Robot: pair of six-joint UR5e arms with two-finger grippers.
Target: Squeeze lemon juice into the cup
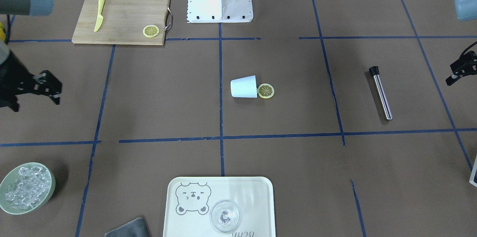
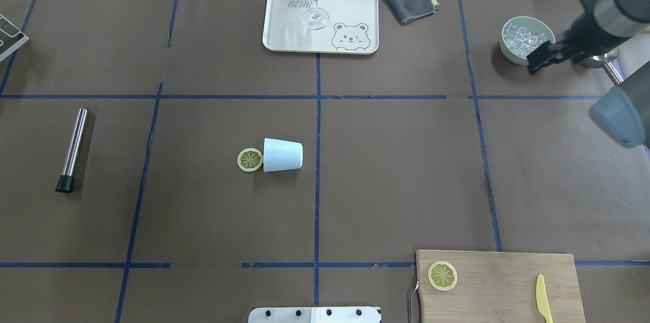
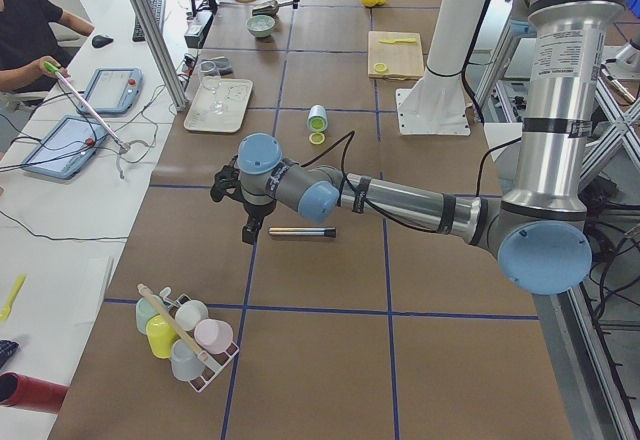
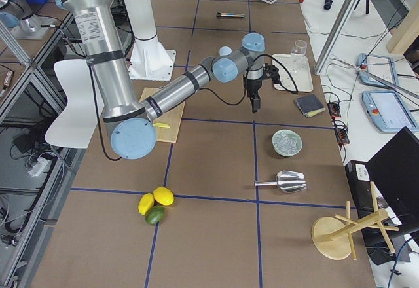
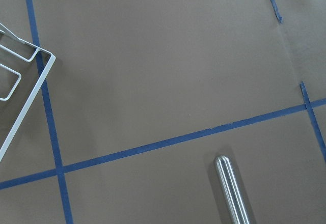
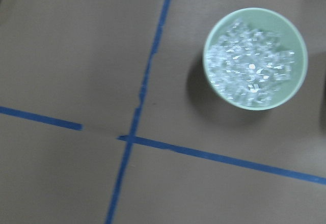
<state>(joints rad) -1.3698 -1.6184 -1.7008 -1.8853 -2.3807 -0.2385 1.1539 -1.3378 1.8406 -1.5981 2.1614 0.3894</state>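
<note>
I am looking over the brown desk [image 2: 406,186], taped into blue squares, with both arms hanging out at its ends. The right gripper [image 2: 538,59] is hovering beside the green bowl of ice [image 2: 506,44]. The left gripper [image 1: 452,76] is hanging at the opposite end, near the steel muddler [image 1: 381,93]. Both grippers' jaws are standing fully open, and neither is holding anything that I can see.

The wooden cutting board [image 2: 502,282] is sitting close to the robot's base, carrying a yellow knife [image 2: 543,305] and a second lemon slice [image 2: 442,276].

The cup [image 2: 282,155] is lying tipped on its side near the middle of the desk, pale blue-white, tapered and plain-walled, its wide mouth pointing toward the robot's left. The lemon slice [image 2: 250,159] is lying flat on the desk right at that mouth, touching or just beside the rim. It is a thin yellow disc with a darker segmented centre, narrower than the cup's opening.
</note>
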